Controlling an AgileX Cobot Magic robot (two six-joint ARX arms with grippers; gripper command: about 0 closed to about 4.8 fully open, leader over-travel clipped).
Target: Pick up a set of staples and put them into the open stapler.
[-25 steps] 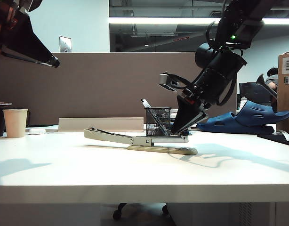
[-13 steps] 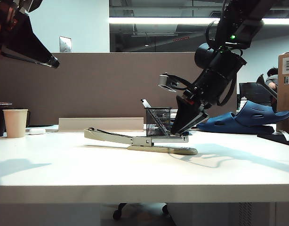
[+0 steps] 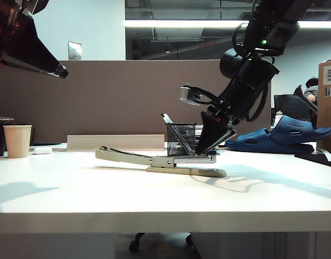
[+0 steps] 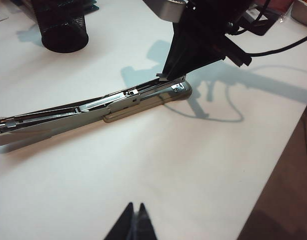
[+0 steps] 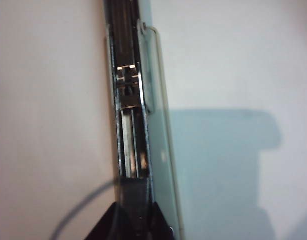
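The beige stapler (image 3: 160, 161) lies opened flat on the white table, its silver channel (image 5: 131, 100) facing up. My right gripper (image 3: 200, 151) points steeply down at the channel's right end. In the right wrist view its fingers (image 5: 136, 220) stand on either side of a dark grey bar, the set of staples (image 5: 136, 197), which fills the gap and sits in line with the channel. The left wrist view shows the stapler (image 4: 93, 107) with the right gripper (image 4: 168, 76) at its end. My left gripper (image 3: 60, 70) hangs high at the far left, shut (image 4: 134, 210) and empty.
A black mesh pen cup (image 3: 180, 139) stands just behind the stapler, close to the right gripper. At the left there is a paper cup (image 3: 18, 140), and a blue shoe (image 3: 284, 135) lies at the back right. A brown partition runs along the table's back edge.
The right arm has leaned slightly to the left, its fingertips staying at the stapler's channel end. The stapler has barely shifted. The left arm has not moved.
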